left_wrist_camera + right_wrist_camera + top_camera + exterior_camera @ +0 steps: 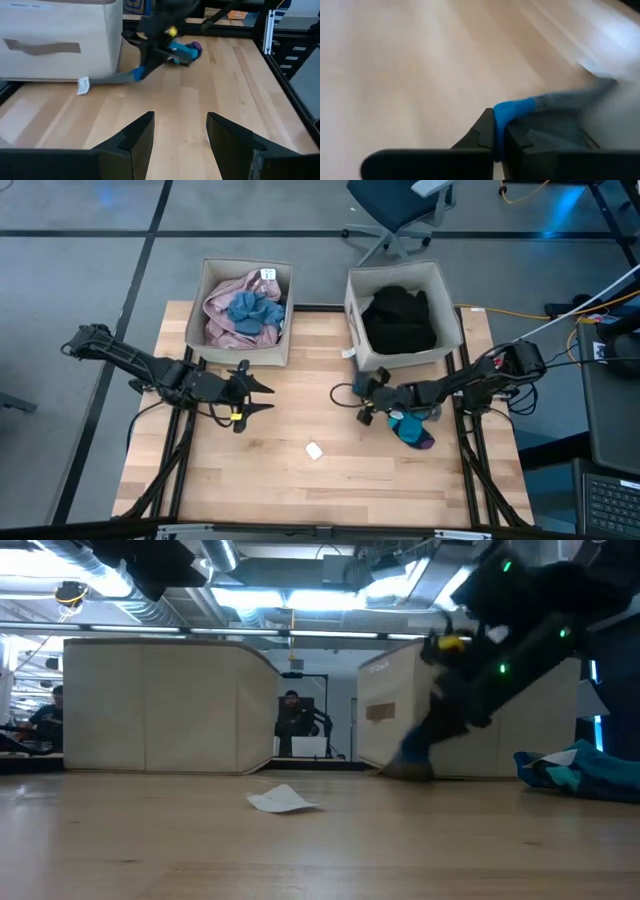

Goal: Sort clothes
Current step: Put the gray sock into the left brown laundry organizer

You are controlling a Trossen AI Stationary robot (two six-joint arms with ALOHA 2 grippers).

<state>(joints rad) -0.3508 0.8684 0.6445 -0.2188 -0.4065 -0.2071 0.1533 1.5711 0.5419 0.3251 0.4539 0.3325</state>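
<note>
Clothes lie in three places. A pink garment with a crumpled blue piece on top (245, 312) fills the left beige fabric bin (197, 310), and a heap of black fabric (399, 318) fills the right beige fabric bin (452, 305). On the bare wooden table (300, 490), just in front of that right bin, rests a small teal and purple bundle of socks (411, 428), and beside it a thin grey sock with a bright blue toe (117, 77) stretches flat toward the bin's foot.

The right gripper (499, 131) has its dark fingers pinched together on that blue toe; the right wrist view shows the blue tip squeezed between them, with the grey length trailing away. In the high view this gripper (366, 402) sits low over the table near the bin's front corner, and the sock itself is only a small grey patch by its fingers.

The left gripper (180, 131) hovers with its fingers part open and nothing between them, over the table's left half.

A small white paper tag (314, 451) lies alone near the table's middle.

In the low view the right arm is a dark smear, and only the teal bundle's edge shows at the frame's side. A seated person shows far behind the bins.
</note>
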